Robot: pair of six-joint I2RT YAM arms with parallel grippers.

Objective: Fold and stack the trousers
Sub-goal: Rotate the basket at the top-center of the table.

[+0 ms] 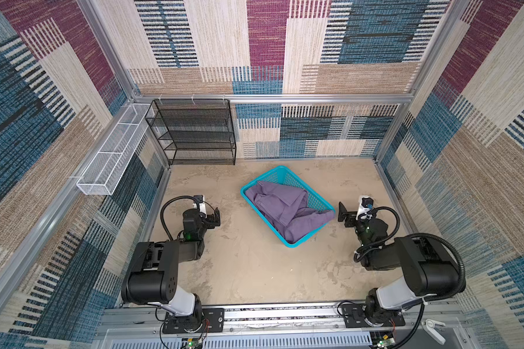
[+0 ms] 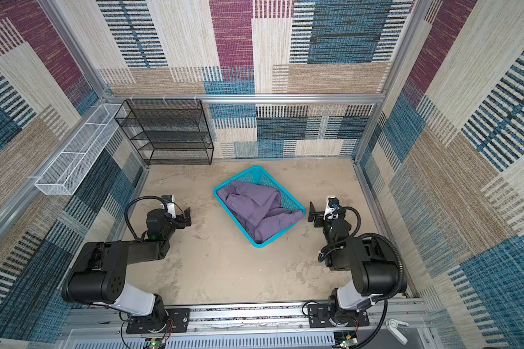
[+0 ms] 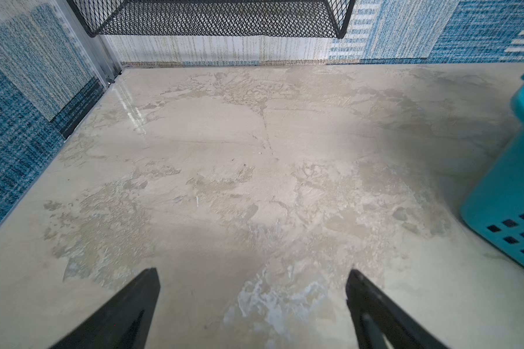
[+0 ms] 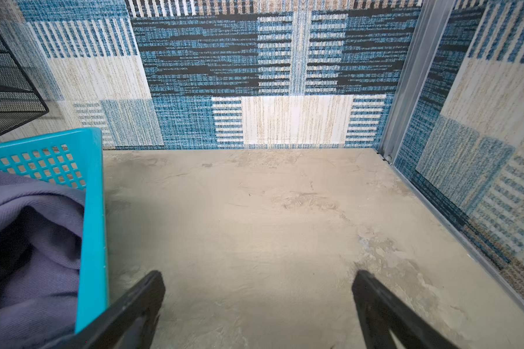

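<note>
Left tool (image 3: 251, 271), right tool (image 4: 258, 272) open; trousers (image 1: 285, 208) crumpled in teal basket (image 1: 312, 195).

The left arm (image 1: 152, 272) and right arm (image 1: 421, 266) have boxy black housings, white lower links (image 1: 182, 299) and corrugated black cables (image 1: 177, 198) (a green light (image 1: 188, 236) on each). Their black screwed base plates (image 1: 211, 314) sit at seven and five o'clock.

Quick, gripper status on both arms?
Left gripper: open, empty.
Right gripper: open, empty; trousers lie in the basket.
</note>
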